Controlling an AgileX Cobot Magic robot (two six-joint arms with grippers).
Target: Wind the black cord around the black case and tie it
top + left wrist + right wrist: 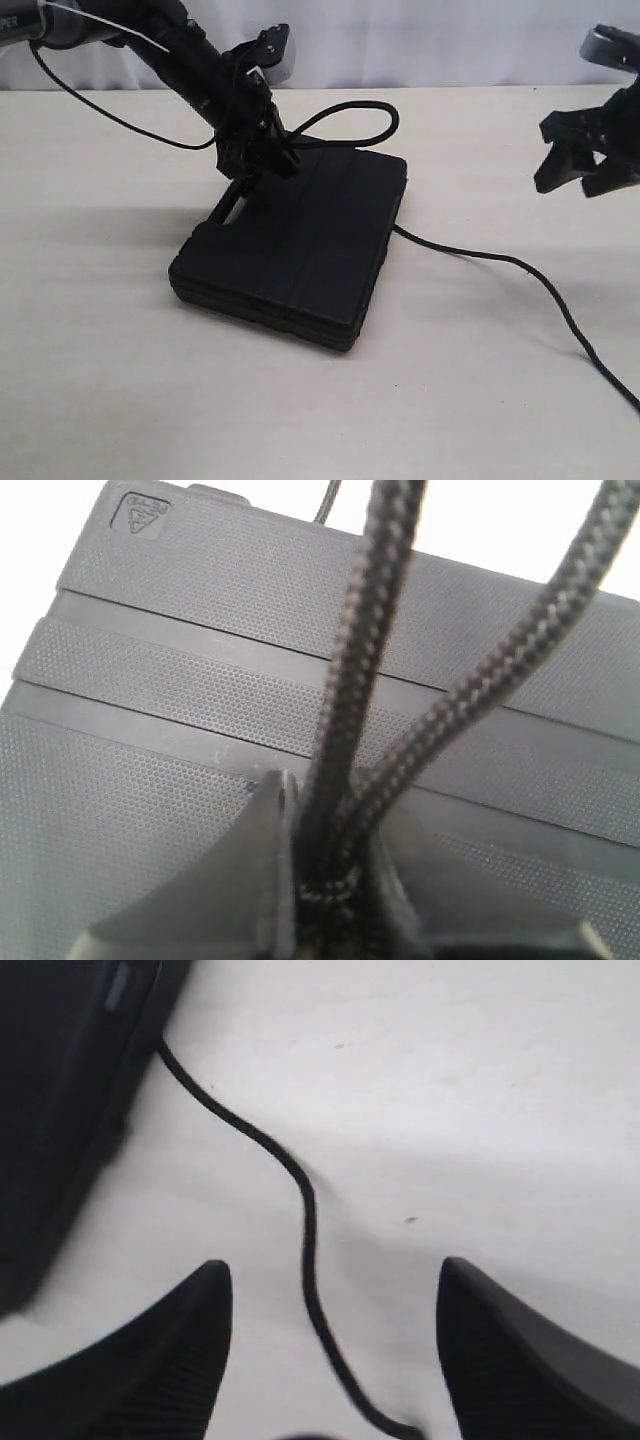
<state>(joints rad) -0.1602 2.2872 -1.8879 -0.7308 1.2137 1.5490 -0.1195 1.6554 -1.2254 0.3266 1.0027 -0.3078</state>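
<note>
The black case (300,240) lies flat on the table, its handle cutout toward the left arm. My left gripper (258,150) hangs over the case's far left corner, shut on the black cord (345,780); two braided strands rise from between its jaws over the ribbed lid (150,670). From there the cord (345,125) runs under the case, comes out at the case's right side and trails across the table to the lower right (520,265). My right gripper (590,170) hovers open at the right, above the table. In its wrist view the cord (305,1230) lies on the table below the spread fingers (190,1350).
The pale table (120,380) stretches around the case on all sides. A thin black robot cable (110,115) hangs from the left arm at the upper left. A white curtain (430,40) closes off the back.
</note>
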